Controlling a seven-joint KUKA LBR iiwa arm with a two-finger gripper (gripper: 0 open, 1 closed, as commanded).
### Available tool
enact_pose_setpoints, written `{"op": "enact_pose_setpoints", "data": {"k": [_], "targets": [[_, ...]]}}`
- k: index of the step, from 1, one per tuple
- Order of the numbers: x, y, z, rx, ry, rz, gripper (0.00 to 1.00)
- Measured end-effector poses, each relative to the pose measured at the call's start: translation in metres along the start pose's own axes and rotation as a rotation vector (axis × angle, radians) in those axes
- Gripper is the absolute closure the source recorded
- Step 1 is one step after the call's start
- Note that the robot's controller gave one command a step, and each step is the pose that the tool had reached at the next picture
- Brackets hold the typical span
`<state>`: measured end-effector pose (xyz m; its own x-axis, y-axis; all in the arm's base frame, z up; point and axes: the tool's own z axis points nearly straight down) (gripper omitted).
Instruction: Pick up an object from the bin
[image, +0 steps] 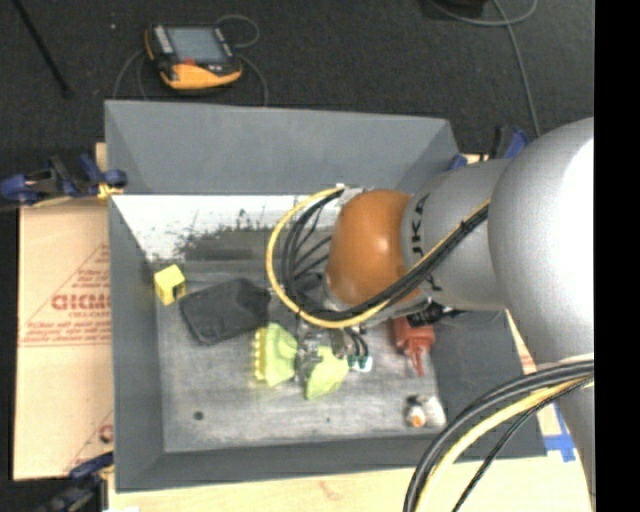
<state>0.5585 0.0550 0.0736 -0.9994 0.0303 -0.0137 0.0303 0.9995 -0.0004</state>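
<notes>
Pincer (318, 352) low at yellow-green thing (272, 356) mid-bin, grip state unclear; bare bin floor (215, 405) front-left.

The gripper (312, 352) is low in the middle of the grey bin (138, 400), directly over a yellow-green object (272, 356), with a dark grey pad (222, 308) and a yellow block (168, 283) on the view's left and a red piece (412, 340) on its right.

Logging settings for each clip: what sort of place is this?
Probably a robotics lab's bin-picking cell: a grey metal bin of small loose things, a KUKA arm reaching into it, and an orange handheld device on the dark floor beyond.
</notes>
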Motion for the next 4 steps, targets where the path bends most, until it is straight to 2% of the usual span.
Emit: {"op": "enact_pose_setpoints", "data": {"k": [1, 2, 3, 4], "targets": [[0.0, 0.0, 0.0, 0.0, 0.0, 0.0, 1.0], [0.002, 0.0, -0.005, 0.0, 0.008, 0.001, 1.0], [0.003, -0.001, -0.024, 0.001, 0.019, 0.002, 1.0], [0.001, -0.001, -0.046, 0.0, 0.012, 0.002, 1.0]]}}
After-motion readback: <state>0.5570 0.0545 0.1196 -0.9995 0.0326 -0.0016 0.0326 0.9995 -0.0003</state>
